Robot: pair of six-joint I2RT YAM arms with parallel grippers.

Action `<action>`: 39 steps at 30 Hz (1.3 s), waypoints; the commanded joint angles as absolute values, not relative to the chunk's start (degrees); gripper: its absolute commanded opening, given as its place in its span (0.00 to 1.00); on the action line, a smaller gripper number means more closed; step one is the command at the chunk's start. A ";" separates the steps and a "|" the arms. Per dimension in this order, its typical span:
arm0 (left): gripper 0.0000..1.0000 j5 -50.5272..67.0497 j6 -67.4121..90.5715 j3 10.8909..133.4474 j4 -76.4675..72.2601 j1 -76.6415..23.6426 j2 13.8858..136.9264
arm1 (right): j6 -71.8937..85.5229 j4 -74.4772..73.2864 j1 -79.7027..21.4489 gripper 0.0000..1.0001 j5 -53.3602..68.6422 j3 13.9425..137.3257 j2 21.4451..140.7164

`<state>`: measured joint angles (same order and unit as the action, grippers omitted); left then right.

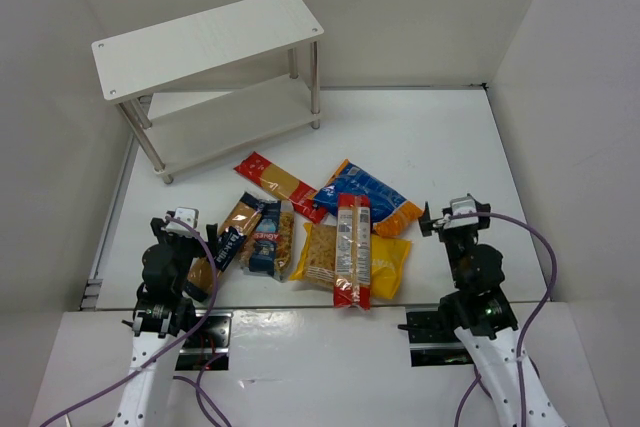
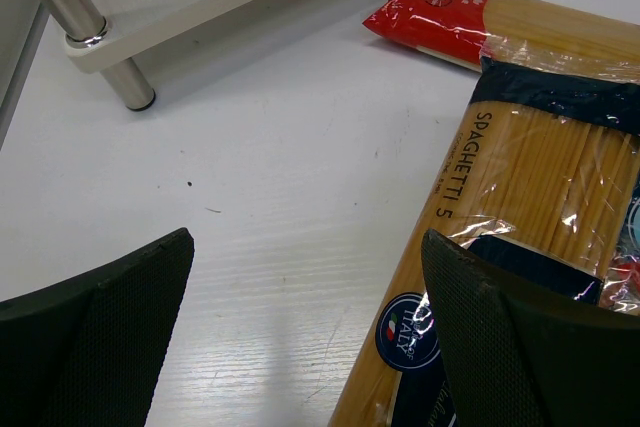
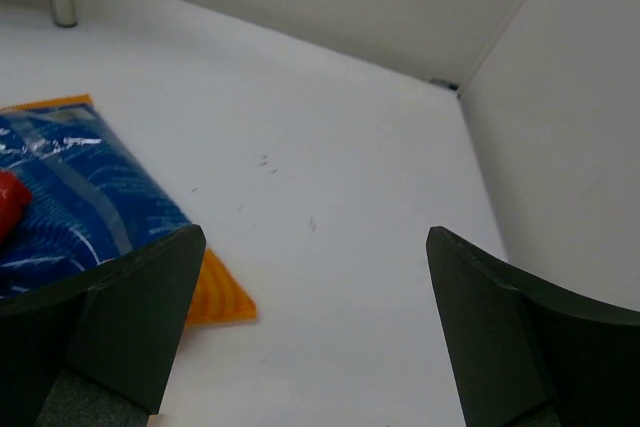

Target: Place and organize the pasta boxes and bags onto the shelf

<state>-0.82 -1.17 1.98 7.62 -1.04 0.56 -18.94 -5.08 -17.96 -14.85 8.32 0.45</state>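
Poised before shelving.
Held left fingers point(image 2: 100, 347) spread at spaghetti pack point(image 2: 540, 177), ready to grip; right fingers point(image 3: 120, 317) likewise spread, empty.

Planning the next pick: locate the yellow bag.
Top view, right of centre: yellow bag lies under a red pack, just nearer than the blue-orange bag.
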 commanded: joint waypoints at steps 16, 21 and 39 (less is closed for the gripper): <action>1.00 -0.44 -0.70 0.18 5.01 -1.05 -6.77 | -13.11 -18.17 -15.73 1.00 -16.00 41.90 18.33; 1.00 -0.44 -0.70 0.18 5.01 -1.05 -6.77 | -7.91 -31.45 -13.01 1.00 -13.46 58.08 32.68; 1.00 -3.00 -4.69 34.08 -10.28 -1.05 -1.70 | -9.93 -38.23 -8.97 1.00 -1.41 70.91 44.73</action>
